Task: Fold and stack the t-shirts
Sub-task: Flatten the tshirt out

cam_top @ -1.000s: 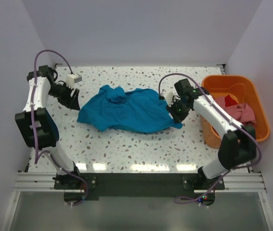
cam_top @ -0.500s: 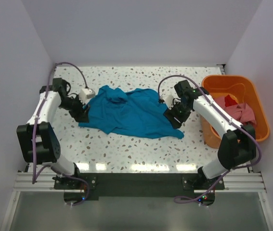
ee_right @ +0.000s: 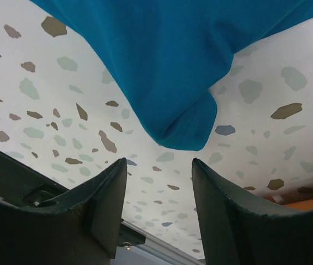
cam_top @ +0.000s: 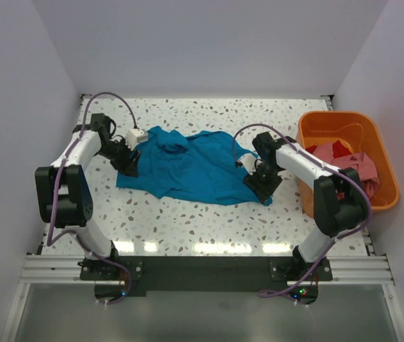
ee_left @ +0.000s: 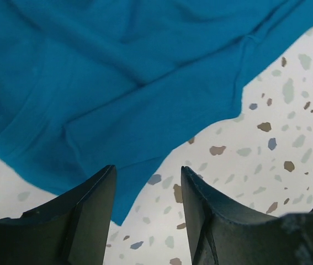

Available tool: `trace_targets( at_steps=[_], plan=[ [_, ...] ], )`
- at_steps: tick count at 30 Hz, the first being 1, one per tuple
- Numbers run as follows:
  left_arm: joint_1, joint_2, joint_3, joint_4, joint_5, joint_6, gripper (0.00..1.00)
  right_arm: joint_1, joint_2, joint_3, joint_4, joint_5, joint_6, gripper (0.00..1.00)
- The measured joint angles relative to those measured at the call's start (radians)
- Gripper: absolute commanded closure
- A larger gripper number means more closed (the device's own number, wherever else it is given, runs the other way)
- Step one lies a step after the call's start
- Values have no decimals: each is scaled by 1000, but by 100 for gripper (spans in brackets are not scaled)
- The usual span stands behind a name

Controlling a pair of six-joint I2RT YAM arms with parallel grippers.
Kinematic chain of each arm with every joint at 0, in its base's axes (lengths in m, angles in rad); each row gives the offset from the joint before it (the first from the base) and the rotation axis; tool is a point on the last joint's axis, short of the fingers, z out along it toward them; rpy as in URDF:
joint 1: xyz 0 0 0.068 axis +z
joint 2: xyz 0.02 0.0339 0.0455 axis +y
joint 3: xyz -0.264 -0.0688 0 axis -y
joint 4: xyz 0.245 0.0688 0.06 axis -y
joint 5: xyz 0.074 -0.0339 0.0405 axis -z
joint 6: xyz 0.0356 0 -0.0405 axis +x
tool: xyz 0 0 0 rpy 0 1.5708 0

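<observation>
While both jaws stand part open and empty, the shirt (cam_top: 187, 167) lies crumpled, its edge just ahead of the left gripper (ee_left: 148, 176) and a rolled corner just ahead of the right gripper (ee_right: 159, 165). Closing short of it risks a miss; closing deep risks pinching doubled layers. The speckled table (cam_top: 209, 214) is hard and flat; white walls (cam_top: 209, 50) stand close.

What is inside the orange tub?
Crumpled cloth lies in the orange tub: pink cloth with red cloth behind it. Anything beneath them is covered, and the right arm hides the tub's near left corner.
</observation>
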Motion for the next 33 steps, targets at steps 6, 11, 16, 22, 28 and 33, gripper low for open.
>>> trace_targets(
  at_steps=[6,11,16,22,28,33],
  plan=[
    [114,80,80,-15,16,-62,38,0,2,-48,39,31,8,43],
    [160,138,117,-16,14,-95,45,0,23,-60,71,34,0,64],
    [154,176,128,-17,13,-126,51,0,43,-69,88,36,-2,80],
    [151,206,125,-10,6,-151,53,0,45,-71,90,35,-1,100],
    [147,241,125,9,-8,-169,53,0,46,-71,89,35,2,100],
    [141,272,124,27,-25,-183,54,0,46,-71,89,32,2,100]
  ],
)
